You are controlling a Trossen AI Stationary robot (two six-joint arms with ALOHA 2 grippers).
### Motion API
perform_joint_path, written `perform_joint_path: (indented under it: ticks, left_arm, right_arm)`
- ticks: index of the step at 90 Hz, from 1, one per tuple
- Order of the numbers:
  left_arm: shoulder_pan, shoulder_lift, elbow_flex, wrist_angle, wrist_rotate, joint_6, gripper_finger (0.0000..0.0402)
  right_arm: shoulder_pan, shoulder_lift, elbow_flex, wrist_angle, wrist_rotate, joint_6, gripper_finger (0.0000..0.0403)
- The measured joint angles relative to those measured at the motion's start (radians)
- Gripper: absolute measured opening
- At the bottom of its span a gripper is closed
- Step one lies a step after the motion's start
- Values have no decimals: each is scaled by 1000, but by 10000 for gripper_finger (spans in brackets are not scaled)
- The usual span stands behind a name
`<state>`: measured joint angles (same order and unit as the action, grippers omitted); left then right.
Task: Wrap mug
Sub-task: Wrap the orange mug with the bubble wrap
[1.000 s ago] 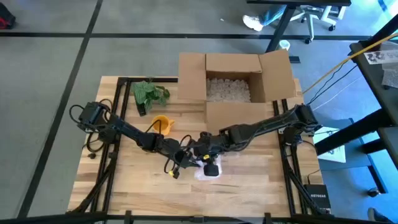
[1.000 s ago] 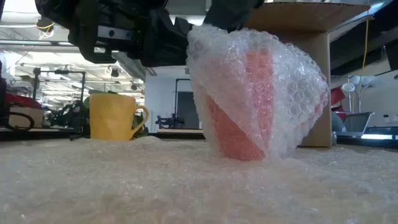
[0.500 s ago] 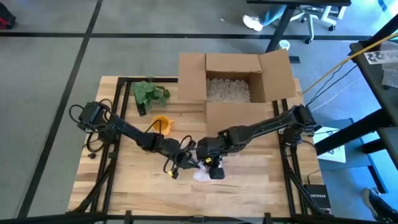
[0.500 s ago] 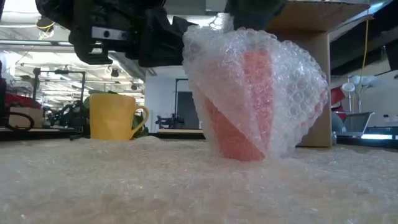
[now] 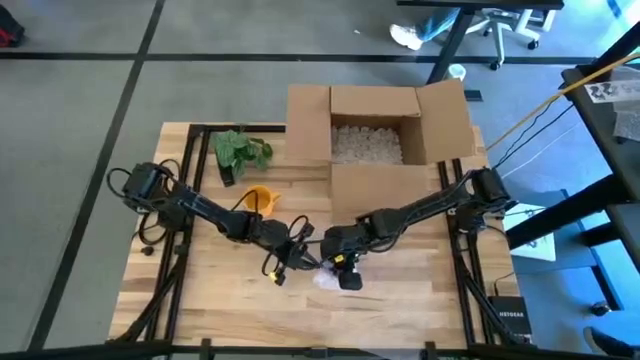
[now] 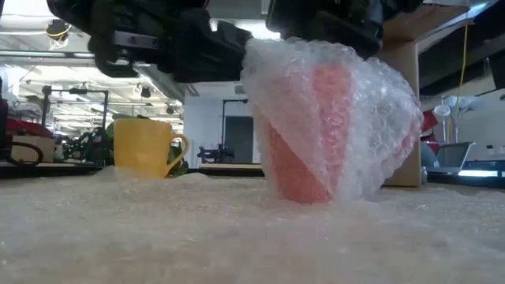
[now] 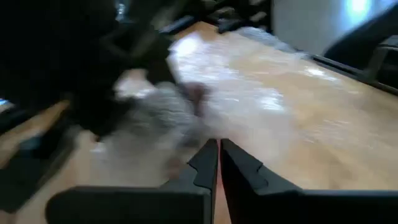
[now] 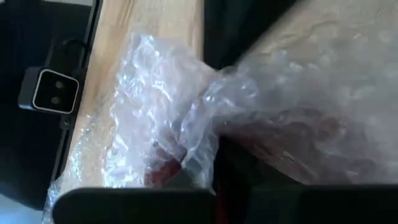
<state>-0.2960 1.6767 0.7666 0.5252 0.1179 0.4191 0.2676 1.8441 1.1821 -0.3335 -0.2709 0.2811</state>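
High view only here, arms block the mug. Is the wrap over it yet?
Observer: Yes. The low view shows bubble wrap covering the top and sides of the pink mug.
Operator: Mug upright?
Observer: It looks upright, base down on the sheet spread over the table.
Operator: Left fingers?
Observer: The left wrist view shows the left gripper shut, tips together. I cannot tell whether any wrap is pinched between them.

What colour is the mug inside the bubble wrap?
Pinkish red, seen through the clear bubble wrap; the mug shows best in the low view.
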Motion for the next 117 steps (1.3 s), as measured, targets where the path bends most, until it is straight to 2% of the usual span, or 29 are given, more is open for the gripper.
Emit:
perform_joint_path:
  ticks: [10,25,36,70,78,96,117]
  left_arm:
    - [-21,-40,1,7,-4,20,0]
    - [-25,-52,2,-46,-140,103,0]
    - [19,-55,2,-96,-187,131,0]
    - [110,-58,3,-183,-230,143,0]
    - [109,-58,3,-132,-200,142,0]
    - [85,-54,4,-70,-52,117,0]
    - [59,7,4,3,-26,104,0]
  right_arm:
    - [0,1,-7,1,0,2,0]
    - [0,3,-8,24,-8,2,0]
    - [0,4,-9,32,-9,2,0]
    - [0,4,-10,39,-10,2,0]
    - [0,4,-10,42,-10,2,0]
    - [0,4,-11,46,-11,2,0]
    - [0,5,-11,49,-11,1,0]
